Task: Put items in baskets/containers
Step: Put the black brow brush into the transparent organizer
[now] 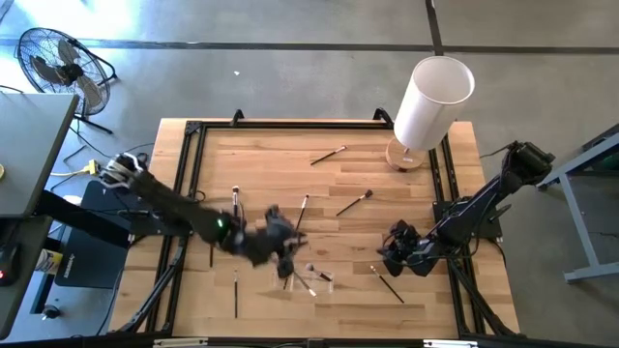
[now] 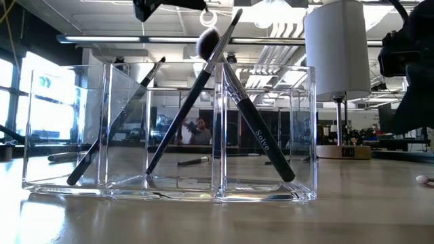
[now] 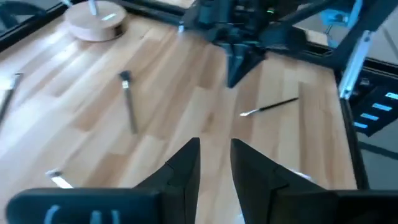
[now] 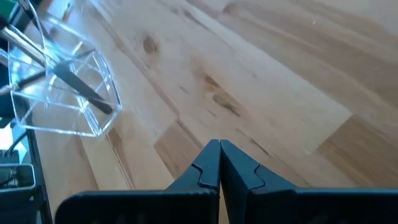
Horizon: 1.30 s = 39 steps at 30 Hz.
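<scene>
wood table (image 1: 387, 193), white cylinder (image 1: 430, 101) at 1 o'clock. clear holder (image 2: 169, 135) near center-front holds three brushes (image 2: 258, 139); others lie loose around it. left gripper (image 3: 214, 165) above holder, slightly parted, empty. right gripper (image 4: 219, 165) at 4 o'clock, closed, empty.

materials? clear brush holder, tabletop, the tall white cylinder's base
Clear compartmented brush holder: looks like glossy acrylic or similar hard plastic; see-through walls with bright edge glints, though glass can't be ruled out. Pale plank tabletop: wood, butcher-block style, with visible grain, knots and strip joints, satin finish. Round tan base under the tall white cylinder: apparently light wood.
</scene>
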### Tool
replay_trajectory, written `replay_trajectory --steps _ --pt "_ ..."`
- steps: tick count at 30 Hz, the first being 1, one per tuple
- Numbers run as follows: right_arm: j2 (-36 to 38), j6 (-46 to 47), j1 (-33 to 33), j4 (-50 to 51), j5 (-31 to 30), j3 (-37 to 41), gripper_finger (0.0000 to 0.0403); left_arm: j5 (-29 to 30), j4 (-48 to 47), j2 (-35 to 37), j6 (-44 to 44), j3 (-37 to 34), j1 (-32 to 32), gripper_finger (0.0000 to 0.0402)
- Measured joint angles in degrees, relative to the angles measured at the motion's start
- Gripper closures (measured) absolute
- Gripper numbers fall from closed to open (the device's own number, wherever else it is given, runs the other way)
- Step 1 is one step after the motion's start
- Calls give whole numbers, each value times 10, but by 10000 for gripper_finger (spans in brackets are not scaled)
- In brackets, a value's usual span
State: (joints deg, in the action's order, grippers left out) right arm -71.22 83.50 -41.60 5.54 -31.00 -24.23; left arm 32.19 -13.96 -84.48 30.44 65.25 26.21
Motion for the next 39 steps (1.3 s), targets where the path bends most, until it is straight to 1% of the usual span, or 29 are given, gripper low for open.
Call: replay_trajectory --steps 2,6,7,9,11,13,15,18,21,25,27,28,30,32,34,37,39 --pt "0 1 0 -5 -17 0 403 -42 -57 27 -1 2 -36 335" --pt "0 -1 0 -44 -64 0 403 -121 -196 59 -13 0 -102 387" --pt "0 -9 0 -56 -80 0 402 -134 -217 60 -23 1 -118 394" --pt "0 -32 8 -80 -114 0 403 -149 -274 60 -47 1 -142 393" --pt "0 -64 29 -116 -120 0 403 -160 -323 65 -80 -2 -156 393" --pt "-1 -104 61 -154 -103 -2 403 -178 -319 67 -124 -11 -169 399" --pt "-6 -130 98 -156 -88 -23 403 -201 -329 69 -167 -32 -184 399" --pt "-23 -172 152 -119 -100 -80 403 -210 -320 92 -218 -62 -214 400" --pt "-51 -179 203 -40 -105 -159 403 -220 -327 120 -256 -104 -260 400" --pt "-103 -100 248 135 -113 -278 403 -274 -299 169 -310 -153 -330 401" --pt "-135 -24 263 242 -115 -333 403 -305 -293 197 -337 -175 -363 401" --pt "-151 22 272 295 -108 -355 403 -317 -289 206 -350 -182 -379 401" --pt "-178 94 292 368 -63 -384 402 -332 -290 222 -370 -195 -407 401" --pt "-201 144 313 408 -8 -395 400 -345 -291 233 -386 -203 -430 401" --pt "-216 181 333 427 37 -395 392 -360 -288 237 -401 -206 -447 401" --pt "-228 203 359 420 63 -385 375 -384 -290 237 -410 -208 -465 401" --pt "-228 213 376 413 70 -372 359 -397 -290 237 -418 -208 -470 401"
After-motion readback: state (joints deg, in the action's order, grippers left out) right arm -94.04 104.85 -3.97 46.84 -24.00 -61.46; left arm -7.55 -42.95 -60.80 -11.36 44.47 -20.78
